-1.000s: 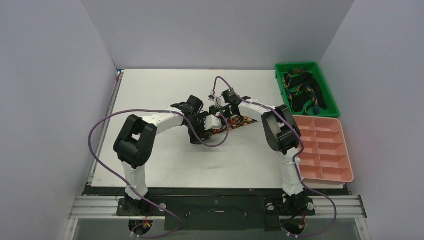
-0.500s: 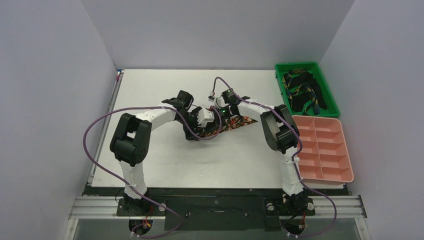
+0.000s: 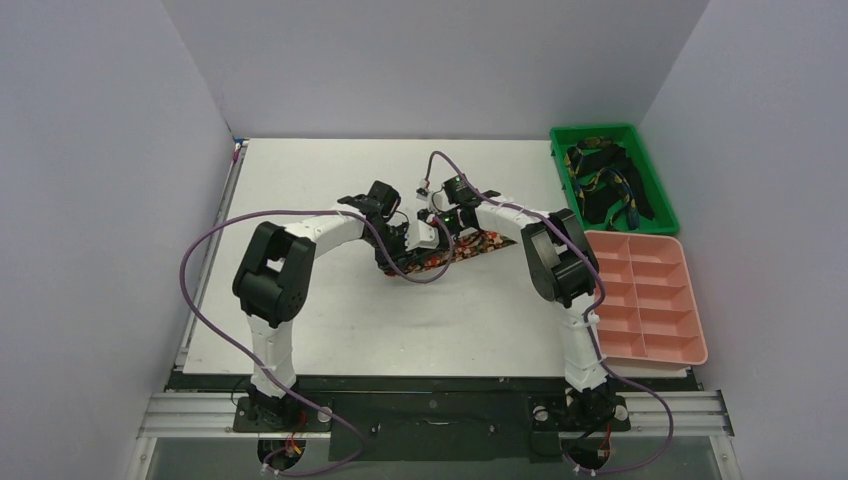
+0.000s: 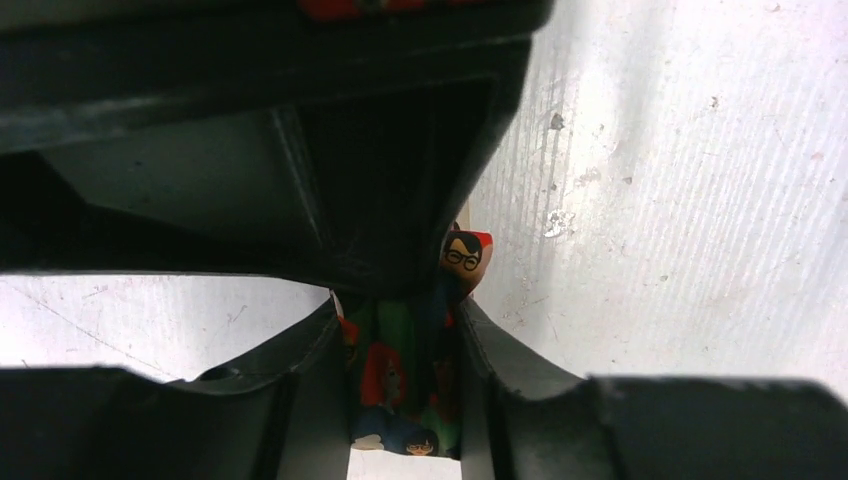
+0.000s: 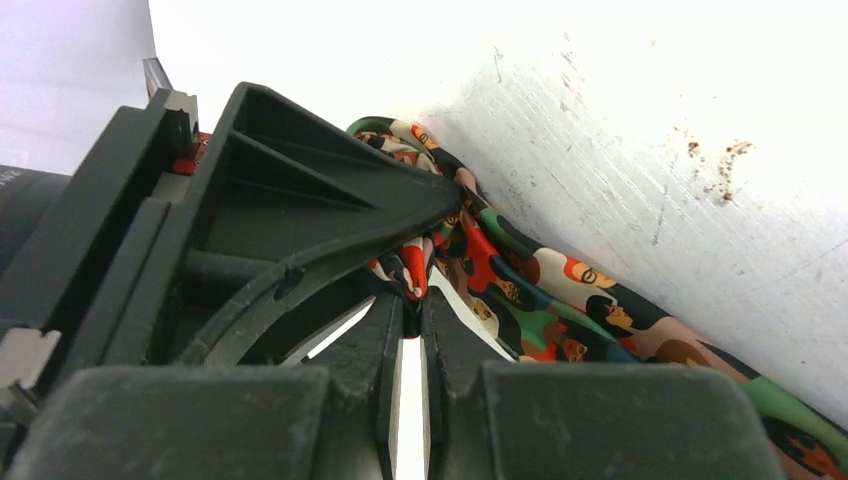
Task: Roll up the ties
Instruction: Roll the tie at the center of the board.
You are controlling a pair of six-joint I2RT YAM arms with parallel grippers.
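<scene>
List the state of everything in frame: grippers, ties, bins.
left gripper: shut on the printed tie, low at the table
right gripper: shut on a fold of the printed tie, close against the left gripper
printed tie: bunched at the held end, the rest flat on the table, not rolled
dark ties: loose heap, unrolled
green bin: holds the dark ties
pink tray: all compartments empty
</scene>
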